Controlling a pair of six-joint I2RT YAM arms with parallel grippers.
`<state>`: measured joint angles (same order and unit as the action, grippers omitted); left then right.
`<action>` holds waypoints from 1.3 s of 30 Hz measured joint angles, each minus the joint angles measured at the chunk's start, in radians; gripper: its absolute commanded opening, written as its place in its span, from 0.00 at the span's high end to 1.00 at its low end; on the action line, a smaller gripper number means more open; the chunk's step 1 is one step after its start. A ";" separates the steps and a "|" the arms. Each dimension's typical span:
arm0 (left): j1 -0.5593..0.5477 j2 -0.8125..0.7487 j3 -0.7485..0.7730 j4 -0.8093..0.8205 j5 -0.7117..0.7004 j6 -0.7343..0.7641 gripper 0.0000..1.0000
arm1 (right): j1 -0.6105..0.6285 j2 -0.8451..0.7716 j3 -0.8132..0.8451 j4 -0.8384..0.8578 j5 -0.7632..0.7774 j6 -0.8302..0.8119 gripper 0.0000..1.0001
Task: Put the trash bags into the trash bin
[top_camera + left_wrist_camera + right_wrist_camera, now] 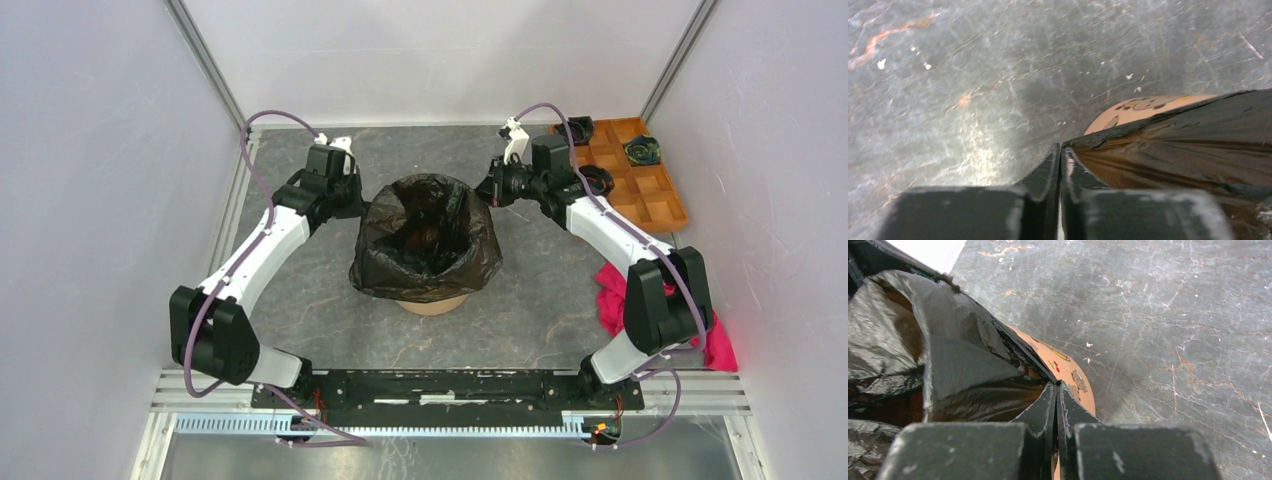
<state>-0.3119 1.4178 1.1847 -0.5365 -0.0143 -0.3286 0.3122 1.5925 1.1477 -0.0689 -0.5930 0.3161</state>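
The black trash bag (425, 240) is draped over the round orange trash bin (432, 303) in the middle of the table, its mouth open and its film hanging down the walls. My left gripper (362, 200) is at the bag's left rim. In the left wrist view it (1061, 147) is shut on the bag's edge (1188, 140), pulled taut over the bin (1143, 107). My right gripper (487, 190) is at the right rim. In the right wrist view it (1056, 385) is shut on the bag's edge (948, 365) beside the bin wall (1068, 372).
An orange-brown compartment tray (660, 200) lies at the back right with small black rolls (642, 150) in it. A pink-red cloth (612, 295) lies under the right arm. White walls close in the sides and back.
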 measured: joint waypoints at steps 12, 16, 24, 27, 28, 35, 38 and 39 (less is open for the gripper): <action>0.012 -0.304 -0.042 -0.136 -0.156 -0.043 0.12 | -0.017 -0.222 0.013 -0.289 0.322 -0.133 0.25; 0.013 -0.499 -0.087 -0.162 -0.141 -0.109 0.12 | -0.049 -0.433 -0.083 -0.273 0.331 -0.132 0.14; 0.013 -0.807 -0.348 -0.179 0.003 -0.322 0.22 | -0.062 -0.763 -0.449 -0.200 0.120 -0.050 0.04; 0.013 -0.890 -0.450 -0.172 0.030 -0.402 0.22 | -0.062 -0.834 -0.528 -0.175 0.068 -0.023 0.02; 0.013 -0.906 -0.473 -0.170 0.039 -0.428 0.22 | -0.062 -0.856 -0.545 -0.165 0.058 -0.015 0.02; 0.013 -0.916 -0.573 -0.103 0.103 -0.560 0.35 | -0.064 -0.838 -0.579 -0.030 -0.003 0.079 0.07; 0.013 -0.901 -0.601 -0.065 0.131 -0.590 0.38 | -0.067 -0.780 -0.580 0.053 -0.042 0.137 0.10; 0.013 -0.893 -0.607 -0.050 0.141 -0.600 0.39 | -0.067 -0.762 -0.580 0.077 -0.056 0.154 0.11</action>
<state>-0.2985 0.5247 0.5777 -0.5865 0.1268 -0.9283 0.2455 0.8303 0.5674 0.0082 -0.6491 0.4698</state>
